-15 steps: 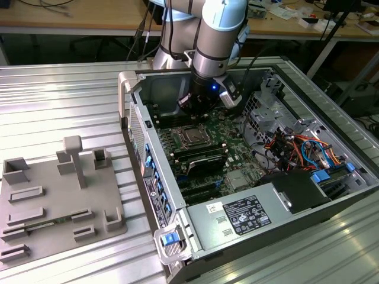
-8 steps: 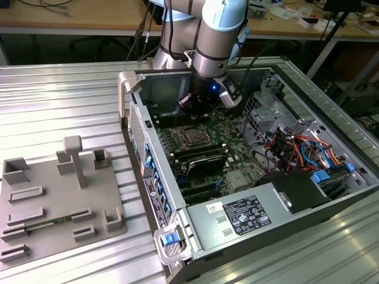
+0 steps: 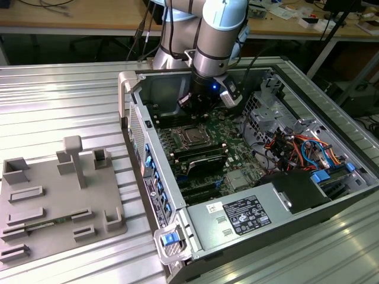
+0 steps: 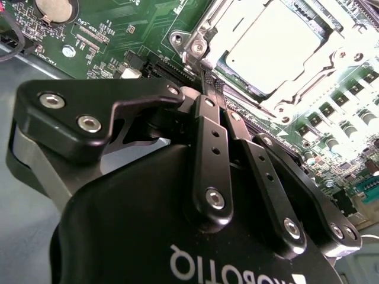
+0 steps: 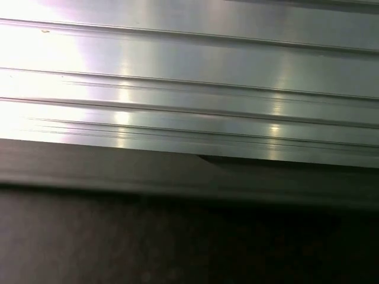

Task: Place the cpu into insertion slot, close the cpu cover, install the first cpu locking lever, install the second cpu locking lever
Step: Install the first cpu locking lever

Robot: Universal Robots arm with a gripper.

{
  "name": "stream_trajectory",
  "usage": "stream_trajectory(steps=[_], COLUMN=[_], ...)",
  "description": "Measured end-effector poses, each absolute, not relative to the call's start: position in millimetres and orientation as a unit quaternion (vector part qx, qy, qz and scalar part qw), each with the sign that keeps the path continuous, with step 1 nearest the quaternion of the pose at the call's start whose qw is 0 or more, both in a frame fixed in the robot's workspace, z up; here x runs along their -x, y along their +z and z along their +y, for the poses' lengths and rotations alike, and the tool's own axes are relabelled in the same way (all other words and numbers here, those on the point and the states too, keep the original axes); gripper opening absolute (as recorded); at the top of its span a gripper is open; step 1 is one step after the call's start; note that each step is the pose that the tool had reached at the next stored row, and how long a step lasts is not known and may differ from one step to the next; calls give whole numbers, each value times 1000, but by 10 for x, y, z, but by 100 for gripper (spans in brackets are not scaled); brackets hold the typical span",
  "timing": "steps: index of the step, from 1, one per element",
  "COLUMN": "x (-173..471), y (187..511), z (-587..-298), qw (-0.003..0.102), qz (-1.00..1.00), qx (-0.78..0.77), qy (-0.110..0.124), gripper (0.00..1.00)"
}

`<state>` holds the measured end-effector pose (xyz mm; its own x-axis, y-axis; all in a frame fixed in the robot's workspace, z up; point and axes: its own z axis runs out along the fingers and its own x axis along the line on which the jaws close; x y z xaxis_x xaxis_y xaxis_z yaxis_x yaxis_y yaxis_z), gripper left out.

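Claw (image 4: 207, 89) tips are hidden behind its own black links in the second wrist view; fingers are seen pressed together, gripping nothing. The cpu (image 4: 273, 46) is seated in the insertion slot (image 4: 198, 44), at 1 o'clock from the claw, framed by the cpu cover (image 4: 331, 71).

The tabletop (image 3: 71, 100) is ribbed aluminium profile. An open computer case (image 3: 237, 236) lies directly on it. Toward the exterior view's left, a grey fixture plate (image 3: 53, 201) with raised blocks, apparently plastic, rests just beside the case.
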<state>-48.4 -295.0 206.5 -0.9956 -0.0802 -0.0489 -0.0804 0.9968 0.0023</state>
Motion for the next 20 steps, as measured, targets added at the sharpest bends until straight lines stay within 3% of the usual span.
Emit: stream_trajectory(steps=[20], x=[472], y=[2018], z=[-2951], qw=[24], qz=[999], qx=[34], qy=[-4], gripper=[11])
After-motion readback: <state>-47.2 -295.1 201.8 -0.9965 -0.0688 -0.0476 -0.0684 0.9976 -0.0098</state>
